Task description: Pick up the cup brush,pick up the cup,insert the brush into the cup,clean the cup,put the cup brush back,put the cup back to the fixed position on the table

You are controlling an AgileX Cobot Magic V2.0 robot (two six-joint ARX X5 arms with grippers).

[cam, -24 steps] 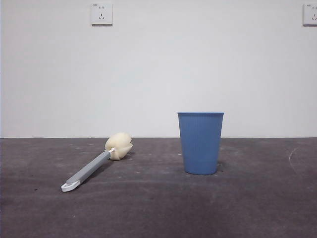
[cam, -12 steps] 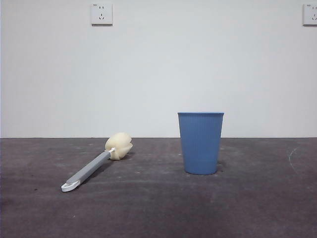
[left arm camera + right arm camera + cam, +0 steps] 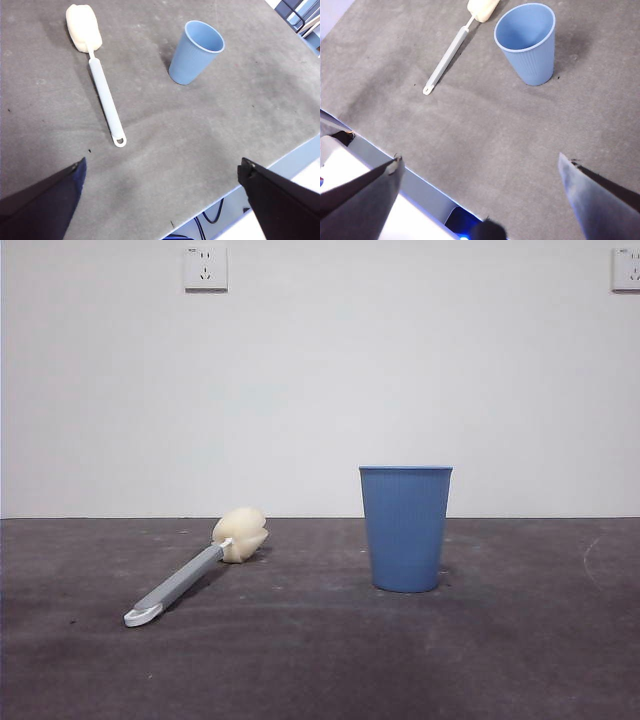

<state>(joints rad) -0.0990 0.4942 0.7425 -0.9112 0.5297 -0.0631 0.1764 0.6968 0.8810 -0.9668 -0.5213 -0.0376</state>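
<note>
1. The blue cup (image 3: 405, 529) stands upright on the dark grey table (image 3: 320, 660), mouth up and empty as far as both wrist views show into it
2. The cup brush (image 3: 195, 566) lies flat on the table, well apart from the cup, on the cup's left in the front view
3. Its cream-yellow sponge head (image 3: 240, 534) points toward the back wall, while the white looped end (image 3: 141, 616) of the grey handle lies nearer the camera and farther from the cup
4. The left gripper (image 3: 162, 200) hangs high above the near part of the table with its jaws spread wide apart and nothing between them; the brush (image 3: 102, 90) and the cup (image 3: 195, 52) both lie well beyond it, untouched
5. The right gripper (image 3: 480, 195) also hangs above the table's near edge, jaws wide open and empty, with the cup (image 3: 530, 42) and the brush (image 3: 452, 50) well away from it
6. Neither arm shows in the front view
7. On the white wall behind the table, one wall socket (image 3: 205, 268) sits high above the brush and a second socket (image 3: 626, 268) is cut off at the picture's upper right corner
8. The tabletop carries faint scuffs and pale marks, including a curved pale line (image 3: 590, 558) near its right side
</note>
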